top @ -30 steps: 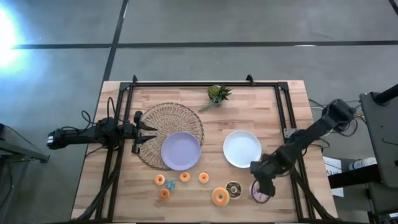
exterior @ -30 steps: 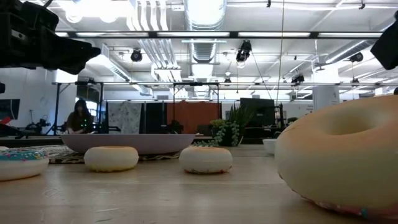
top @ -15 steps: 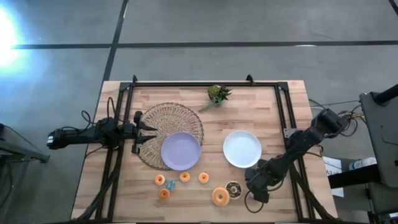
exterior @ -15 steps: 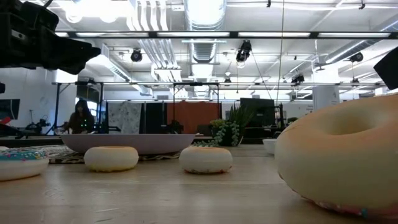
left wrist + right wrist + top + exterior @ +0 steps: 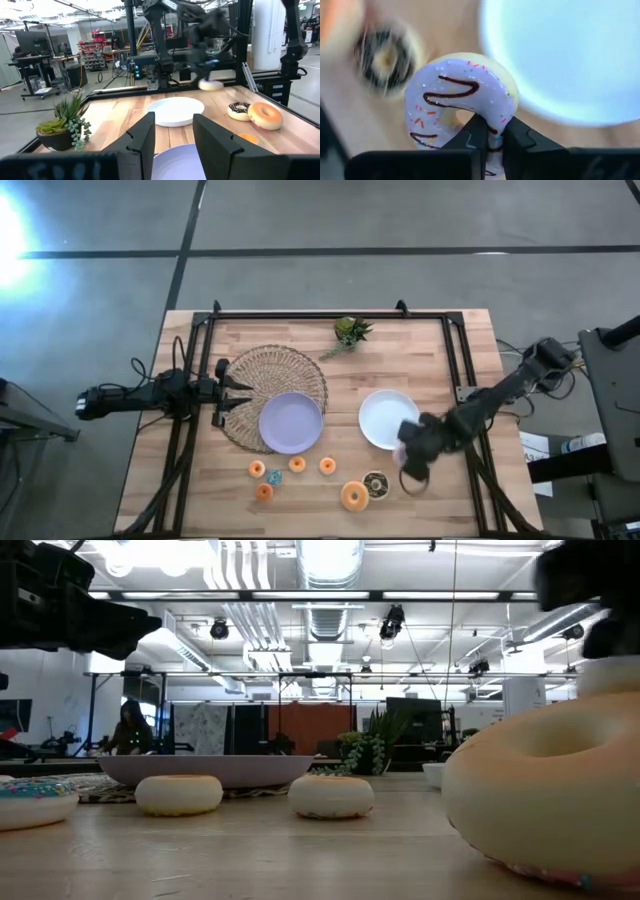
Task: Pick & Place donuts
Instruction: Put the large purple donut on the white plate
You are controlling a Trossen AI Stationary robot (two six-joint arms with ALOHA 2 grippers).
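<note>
While motion-blurred, right end effector (image 5: 490, 137) pinches sprinkled donut (image 5: 460, 97).

plates (image 5: 291, 423) side by side, donuts (image 5: 354, 496) in front

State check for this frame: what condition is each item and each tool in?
Sprinkled donut: lifted, pinched by its rim.
Right tool: shut on it, beside the white plate.
White plate: empty.
Lilac plate: empty, on woven mat.
Chocolate donut: on the table.
Left tool: open, waiting.
</note>
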